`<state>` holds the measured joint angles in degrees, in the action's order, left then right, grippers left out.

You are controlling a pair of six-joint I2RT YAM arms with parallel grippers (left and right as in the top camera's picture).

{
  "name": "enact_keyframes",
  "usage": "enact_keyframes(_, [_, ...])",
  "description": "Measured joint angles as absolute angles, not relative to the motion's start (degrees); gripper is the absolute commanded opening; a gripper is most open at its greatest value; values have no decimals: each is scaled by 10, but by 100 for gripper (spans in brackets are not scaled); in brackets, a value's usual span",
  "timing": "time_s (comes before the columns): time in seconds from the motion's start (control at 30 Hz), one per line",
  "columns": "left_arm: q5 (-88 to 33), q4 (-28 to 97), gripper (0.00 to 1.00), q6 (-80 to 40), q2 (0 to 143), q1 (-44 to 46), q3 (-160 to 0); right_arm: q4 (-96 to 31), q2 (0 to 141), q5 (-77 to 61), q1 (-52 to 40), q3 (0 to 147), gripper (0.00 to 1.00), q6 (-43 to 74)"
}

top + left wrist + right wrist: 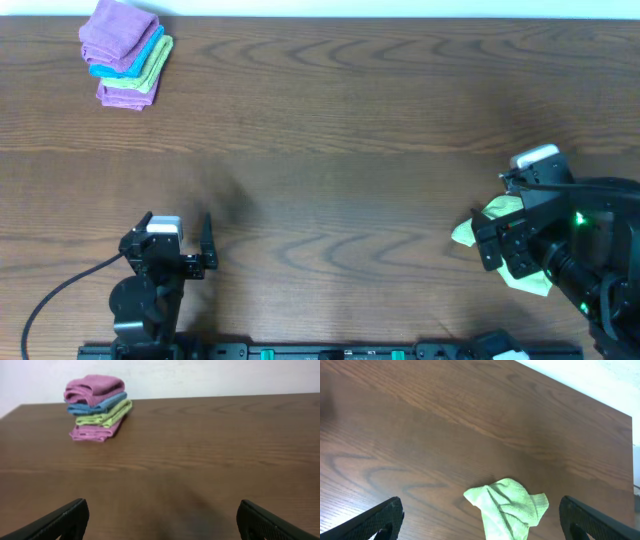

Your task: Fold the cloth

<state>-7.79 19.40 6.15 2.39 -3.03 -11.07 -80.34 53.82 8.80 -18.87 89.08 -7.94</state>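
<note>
I cannot single out the cloth. Purple-pink fabric shows only as two folded pieces, one on top and one at the bottom of a stack at the far left corner. No white tag shows on either. My left gripper is open near the front edge, over bare wood, far from the stack. My right gripper is open at the front right, and a crumpled lime-green cloth lies on the table well below it, untouched.
In the stack, a bright blue cloth and a folded green cloth lie between the purple ones. The wooden table ends at a white wall behind the stack. The arm bases sit along the front edge.
</note>
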Motion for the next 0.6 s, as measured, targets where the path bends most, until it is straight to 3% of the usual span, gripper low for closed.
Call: enact_keyframes(0.6, [-81, 178, 95, 34, 7, -30, -69, -803, 538, 88, -189, 891, 99, -80])
